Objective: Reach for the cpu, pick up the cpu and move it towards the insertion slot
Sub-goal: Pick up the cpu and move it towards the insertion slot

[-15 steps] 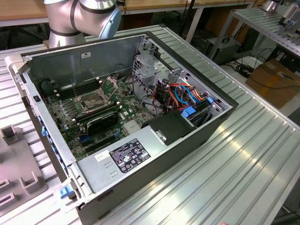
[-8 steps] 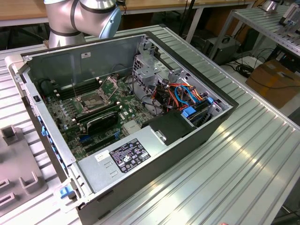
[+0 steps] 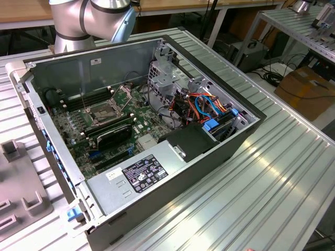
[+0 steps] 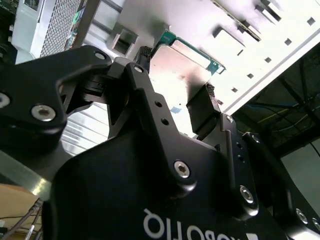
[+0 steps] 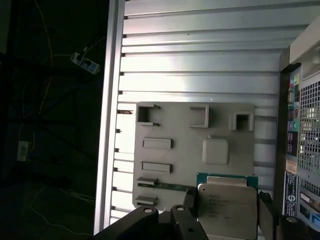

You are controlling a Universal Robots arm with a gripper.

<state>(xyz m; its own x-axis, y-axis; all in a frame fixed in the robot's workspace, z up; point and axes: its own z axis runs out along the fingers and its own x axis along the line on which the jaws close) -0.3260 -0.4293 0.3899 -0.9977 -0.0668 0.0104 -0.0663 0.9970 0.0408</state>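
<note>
Gripper holding the cpu above the grey fixture plate, beside the open computer case.

In the first wrist view, the grey fixture plate (image 5: 175, 150) lies on the ribbed metal table (image 5: 200, 60), and the cpu (image 5: 227, 207) is held above it, silver face up with a green edge. The gripper (image 5: 225, 210) is closed on the cpu, one black finger (image 5: 189, 200) at each side of the chip. In the exterior view, the case (image 3: 209, 157) lies open with the insertion slot (image 3: 104, 111) on the green motherboard (image 3: 78, 125), its metal plate raised.
</note>
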